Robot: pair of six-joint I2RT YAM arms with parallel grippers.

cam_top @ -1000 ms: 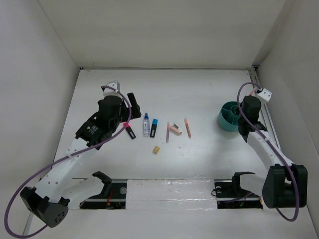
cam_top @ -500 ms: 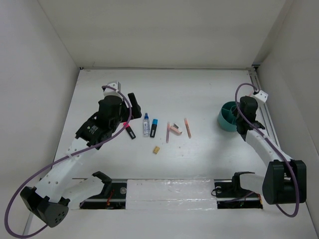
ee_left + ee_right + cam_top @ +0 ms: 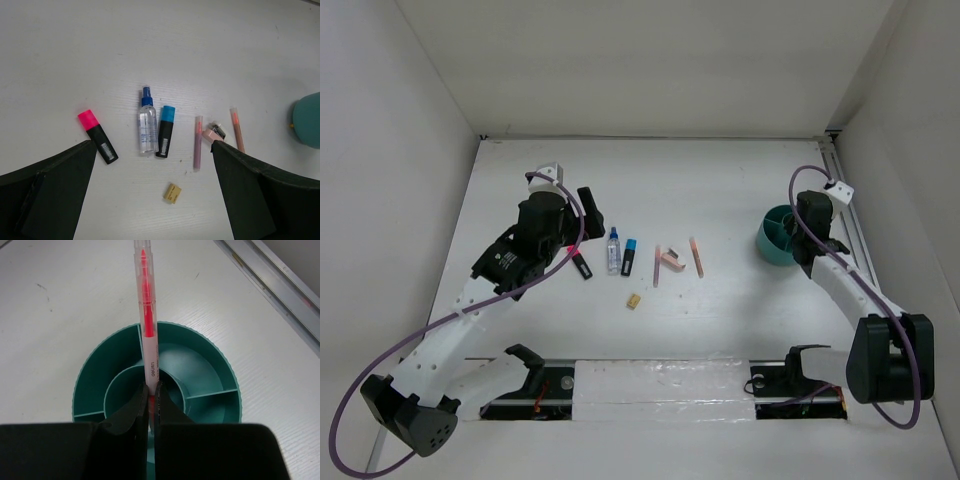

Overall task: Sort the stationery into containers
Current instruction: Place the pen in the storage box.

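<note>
My right gripper [image 3: 150, 390] is shut on a thin pale pen with a red core [image 3: 145, 315] and holds it over the round teal cup [image 3: 210, 347], above its dividers. The cup [image 3: 772, 236] stands at the right of the table under my right gripper [image 3: 807, 228]. My left gripper [image 3: 582, 215] is open and empty above the table's left part. Below it lie a pink-capped black marker [image 3: 97, 136], a clear blue-capped bottle [image 3: 147, 129], a blue-capped marker [image 3: 164, 132], two salmon pencils [image 3: 197, 142], a pink block [image 3: 212, 135] and a tan piece [image 3: 172, 193].
A metal rail [image 3: 272, 287] runs along the table's right edge just past the cup. White walls close in the table on three sides. The arm bases and a taped strip [image 3: 660, 390] lie at the near edge.
My right gripper has shifted a little to the left and down over the cup, with the pen still held. My left arm has not moved.
</note>
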